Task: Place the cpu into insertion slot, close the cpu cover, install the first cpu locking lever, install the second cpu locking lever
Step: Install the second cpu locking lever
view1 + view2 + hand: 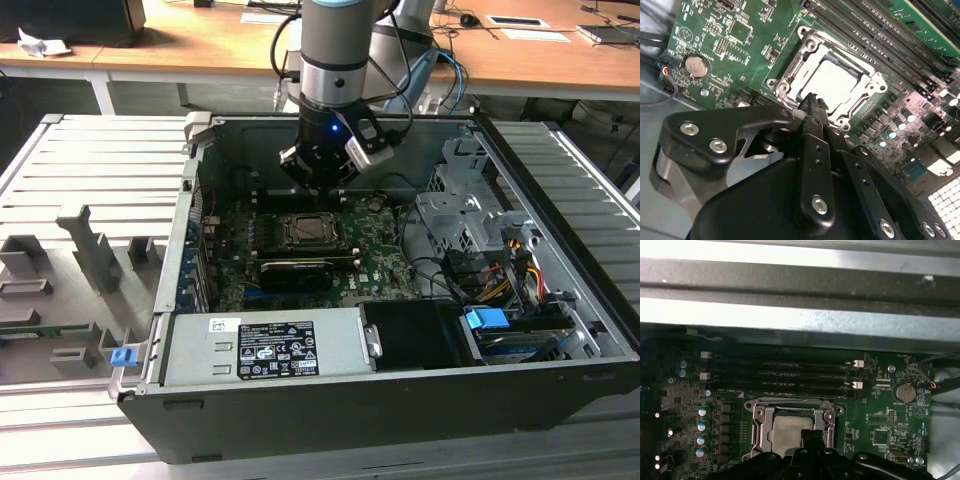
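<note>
The cpu (832, 82) is a pale silvery square lying flat in the insertion slot (308, 232) on the green circuit board. The silver cpu cover (810, 40) lies down over it, framing its edges; both also show in the first wrist view as cpu (787, 427) and cover (759, 415). My gripper (812, 102) hangs just above the near edge of the slot with its black fingers pressed together and nothing between them. In the exterior view the gripper (318, 185) stands over the back edge of the slot.
The board sits inside an open computer case (190, 200) with tall metal walls. Long black card slots (805, 375) run beside the socket. A black card (295, 272), a power supply box (265, 345) and cable bundles (500, 270) lie nearby.
</note>
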`<state>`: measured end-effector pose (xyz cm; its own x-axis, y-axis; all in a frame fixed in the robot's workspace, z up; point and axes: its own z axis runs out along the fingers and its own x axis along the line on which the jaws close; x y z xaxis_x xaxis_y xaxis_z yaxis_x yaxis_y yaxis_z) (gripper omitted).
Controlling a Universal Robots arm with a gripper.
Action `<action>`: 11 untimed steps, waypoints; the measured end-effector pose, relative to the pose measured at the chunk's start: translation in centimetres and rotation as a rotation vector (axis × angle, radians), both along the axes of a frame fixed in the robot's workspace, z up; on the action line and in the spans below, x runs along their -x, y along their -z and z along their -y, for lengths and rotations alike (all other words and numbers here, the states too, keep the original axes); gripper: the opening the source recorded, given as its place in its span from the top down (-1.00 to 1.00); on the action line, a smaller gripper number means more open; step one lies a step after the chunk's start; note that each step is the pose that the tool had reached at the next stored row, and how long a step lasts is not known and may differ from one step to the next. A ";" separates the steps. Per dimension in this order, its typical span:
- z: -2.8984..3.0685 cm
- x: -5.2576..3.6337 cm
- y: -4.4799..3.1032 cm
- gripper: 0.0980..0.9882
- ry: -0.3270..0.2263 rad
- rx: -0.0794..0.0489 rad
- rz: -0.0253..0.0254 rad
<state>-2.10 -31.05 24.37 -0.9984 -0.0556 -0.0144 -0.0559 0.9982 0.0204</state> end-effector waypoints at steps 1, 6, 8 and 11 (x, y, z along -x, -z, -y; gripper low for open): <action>0.14 0.01 0.01 0.98 0.000 0.000 -0.0001; 0.56 0.01 0.06 0.98 0.000 0.000 -0.0119; 1.12 0.01 0.05 0.98 0.000 0.000 -0.0143; 1.62 0.02 0.07 0.98 0.000 -0.001 -0.0143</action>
